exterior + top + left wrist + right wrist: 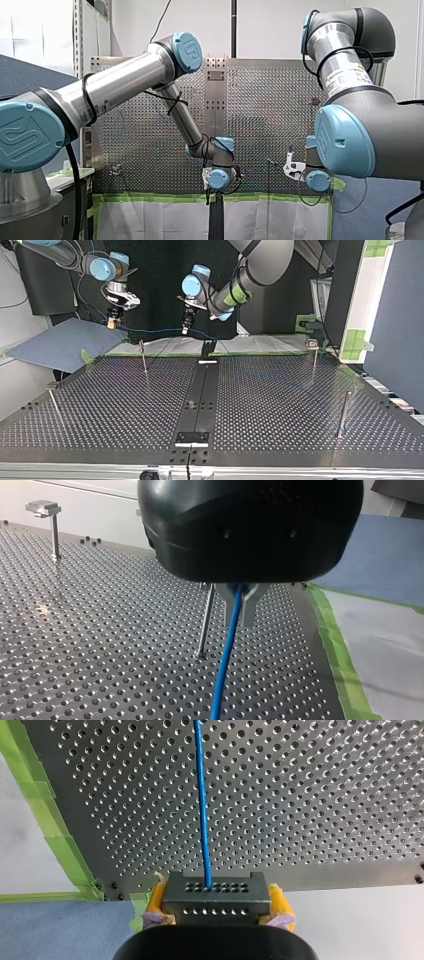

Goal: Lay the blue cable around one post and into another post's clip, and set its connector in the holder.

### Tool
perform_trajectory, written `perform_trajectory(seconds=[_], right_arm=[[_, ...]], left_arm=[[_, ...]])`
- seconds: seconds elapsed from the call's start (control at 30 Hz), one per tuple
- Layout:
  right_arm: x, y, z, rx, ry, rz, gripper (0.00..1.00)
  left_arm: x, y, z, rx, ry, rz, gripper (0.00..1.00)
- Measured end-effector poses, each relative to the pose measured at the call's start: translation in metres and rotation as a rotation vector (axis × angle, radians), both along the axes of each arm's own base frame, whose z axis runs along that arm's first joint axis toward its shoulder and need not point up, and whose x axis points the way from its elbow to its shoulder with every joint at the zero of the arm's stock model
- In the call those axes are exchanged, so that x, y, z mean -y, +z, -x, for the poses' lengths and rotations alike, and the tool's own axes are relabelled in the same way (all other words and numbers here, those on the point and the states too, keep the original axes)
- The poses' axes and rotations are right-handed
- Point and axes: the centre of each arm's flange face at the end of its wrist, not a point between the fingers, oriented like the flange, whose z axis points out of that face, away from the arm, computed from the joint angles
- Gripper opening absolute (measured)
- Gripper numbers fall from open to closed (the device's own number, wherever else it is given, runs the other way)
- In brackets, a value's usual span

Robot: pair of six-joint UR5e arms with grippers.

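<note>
The blue cable (150, 331) hangs stretched between my two grippers above the board's far edge in the top view. My left gripper (240, 611) has its metal fingers shut on the cable (225, 660), which runs on down ahead of it. A thin post (205, 625) stands just beside those fingers. My right gripper (217, 906) has its yellow pads shut on the grey connector block (210, 892), from which the cable (201, 805) leads away over the perforated board. In the top view my right gripper (114, 322) is at the left, and my left gripper (185, 329) is near the middle.
Thin posts stand on the board (280, 405): one near the far left (144, 359), one at the near left (54, 405), one at the right (343, 415), and a clip-topped one at the far right (313, 346). A black holder (208, 348) sits at the centre rail's far end.
</note>
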Motion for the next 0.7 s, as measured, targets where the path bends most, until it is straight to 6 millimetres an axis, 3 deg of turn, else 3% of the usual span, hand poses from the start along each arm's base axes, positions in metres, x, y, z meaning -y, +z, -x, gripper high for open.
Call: perform_trajectory(seconds=[0.33,0.7], right_arm=[[0.003,0.001,0.006,0.006,-0.016,0.002,0.00],[0.010,0.001,0.020,0.007,-0.047,0.008,0.00]], left_arm=[[0.004,0.001,0.001,0.006,-0.025,0.013,0.00],[0.032,0.011,0.008,0.052,-0.120,0.095,0.00]])
